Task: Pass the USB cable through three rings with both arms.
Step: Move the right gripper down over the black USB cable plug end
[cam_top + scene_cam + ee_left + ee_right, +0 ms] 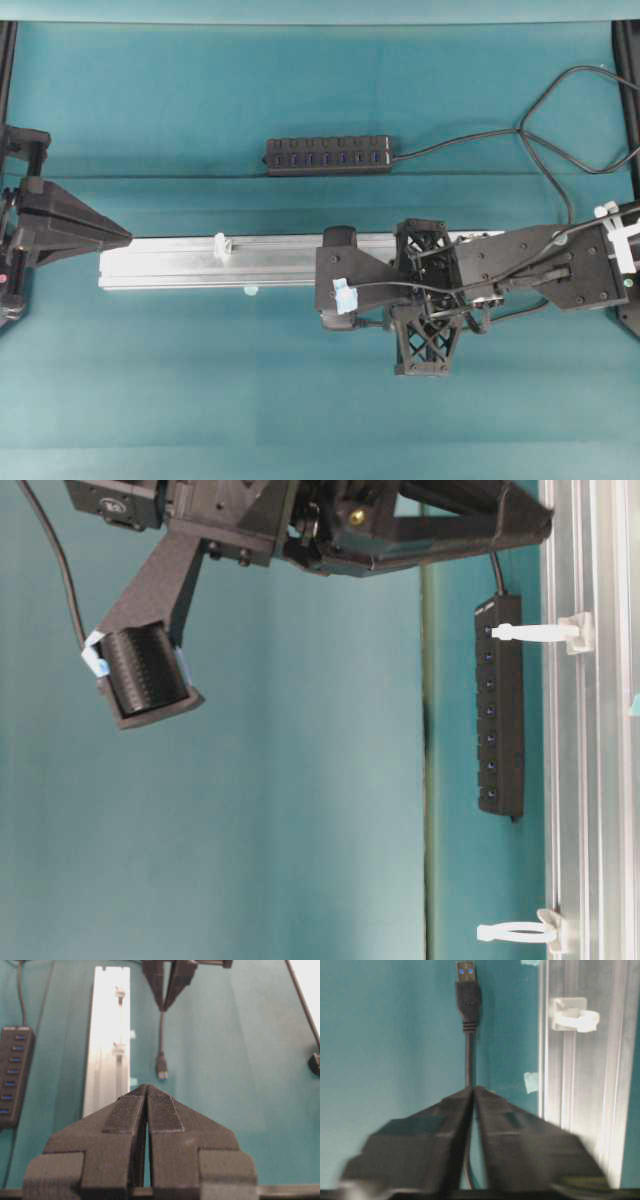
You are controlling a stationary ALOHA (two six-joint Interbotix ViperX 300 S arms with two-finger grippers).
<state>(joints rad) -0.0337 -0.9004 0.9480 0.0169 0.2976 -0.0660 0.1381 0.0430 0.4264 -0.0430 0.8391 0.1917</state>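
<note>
The USB cable [468,1060] runs between the fingers of my right gripper [472,1089], which is shut on it. Its plug [468,990] sticks out ahead, over the teal cloth just left of the silver rail [600,1085]. One ring [572,1019] stands on the rail beside the plug. In the left wrist view my right gripper [164,1007] faces me, the plug [162,1070] pointing my way, with two rings [119,1050] on the rail [107,1035]. My left gripper [146,1087] is shut and empty, at the rail's left end [125,237]. The overhead view shows one ring [219,243].
A black multi-port hub [328,155] lies behind the rail [170,262], its cable looping off to the right. Pale teal tabs [250,291] sit along the rail's front edge. My right arm [500,270] lies over the rail's right half and hides it.
</note>
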